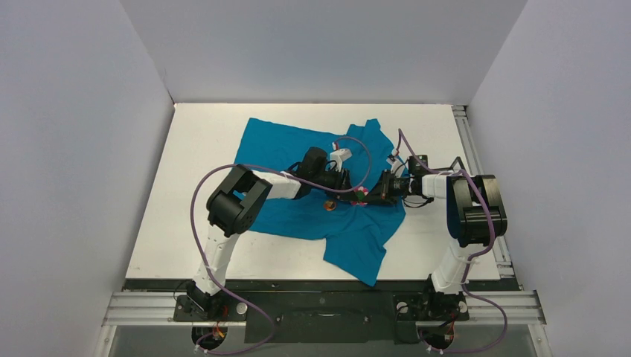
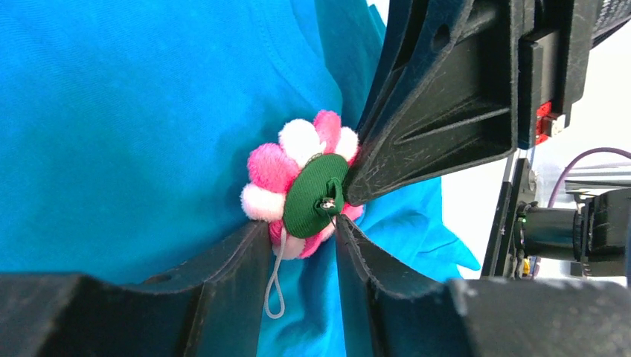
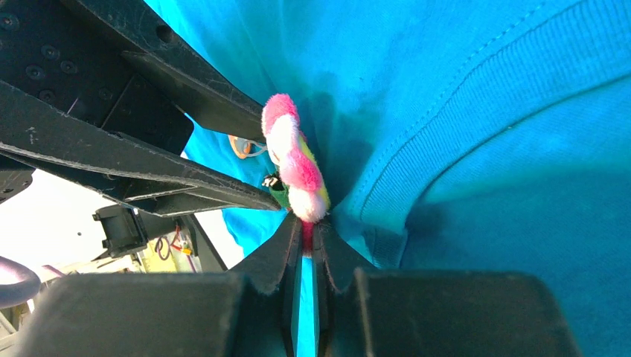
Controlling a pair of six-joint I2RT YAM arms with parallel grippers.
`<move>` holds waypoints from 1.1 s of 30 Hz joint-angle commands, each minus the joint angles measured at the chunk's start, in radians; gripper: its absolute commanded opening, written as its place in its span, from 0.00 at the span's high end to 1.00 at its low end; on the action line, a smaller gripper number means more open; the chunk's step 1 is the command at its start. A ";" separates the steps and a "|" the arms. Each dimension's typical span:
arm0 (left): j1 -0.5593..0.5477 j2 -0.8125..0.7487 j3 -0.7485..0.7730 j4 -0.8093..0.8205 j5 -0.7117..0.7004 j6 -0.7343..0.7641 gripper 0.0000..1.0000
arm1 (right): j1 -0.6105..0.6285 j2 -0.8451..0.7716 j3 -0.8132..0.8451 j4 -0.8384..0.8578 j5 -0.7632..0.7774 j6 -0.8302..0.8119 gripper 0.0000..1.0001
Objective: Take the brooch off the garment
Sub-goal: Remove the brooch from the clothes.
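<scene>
Horizontally, left end effector [image 2: 301,232] faces right end effector [image 3: 305,227] — only right pinching brooch [image 2: 301,190].

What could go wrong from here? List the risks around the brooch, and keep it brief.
1. The right claw pinches only a soft petal edge of the brooch, so it may slip off under a pull.
2. The garment is bunched tight against the brooch. Whether the brooch is unfastened cannot be seen, so pulling could drag or tear the fabric.
3. The left claw is part open at the same small brooch, and its tips nearly touch the right claw's. The two could collide.
</scene>
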 commanded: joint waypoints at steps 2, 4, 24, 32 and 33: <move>0.027 -0.015 -0.045 0.097 0.074 -0.026 0.66 | -0.002 -0.037 0.006 0.017 -0.005 -0.033 1.00; 0.036 -0.020 -0.056 0.118 0.096 -0.037 0.67 | -0.003 -0.035 0.006 0.015 -0.002 -0.037 1.00; 0.022 -0.004 -0.053 0.172 0.142 -0.073 0.98 | 0.052 -0.042 0.056 -0.061 -0.034 -0.137 0.73; 0.022 0.004 -0.040 0.150 0.149 -0.071 1.00 | 0.052 -0.035 0.067 -0.091 -0.044 -0.185 0.91; 0.022 0.004 -0.037 0.150 0.150 -0.072 1.00 | 0.052 -0.034 0.067 -0.091 -0.046 -0.188 0.95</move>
